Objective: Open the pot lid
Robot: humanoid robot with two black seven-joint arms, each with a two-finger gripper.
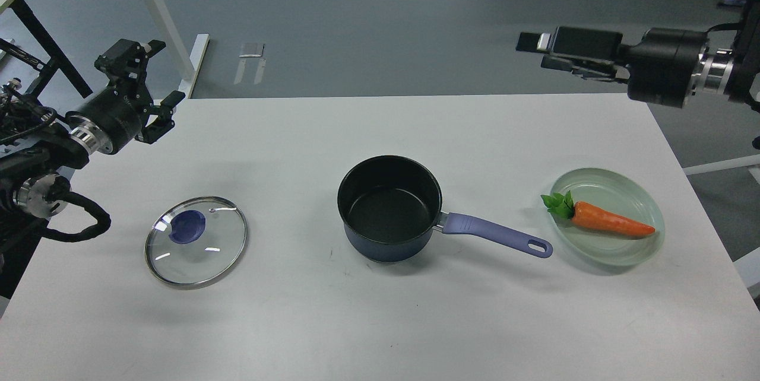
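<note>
The dark blue pot stands uncovered in the middle of the white table, with its purple handle pointing right. The glass lid, with a blue knob and a metal rim, lies flat on the table to the pot's left, apart from it. My left gripper is open and empty, raised over the table's far left edge, behind the lid. My right gripper is open and empty, held high beyond the table's far right edge, well away from the pot.
A pale green plate with a toy carrot on it sits right of the pot handle's end. White desk legs stand on the floor behind the table's left corner.
</note>
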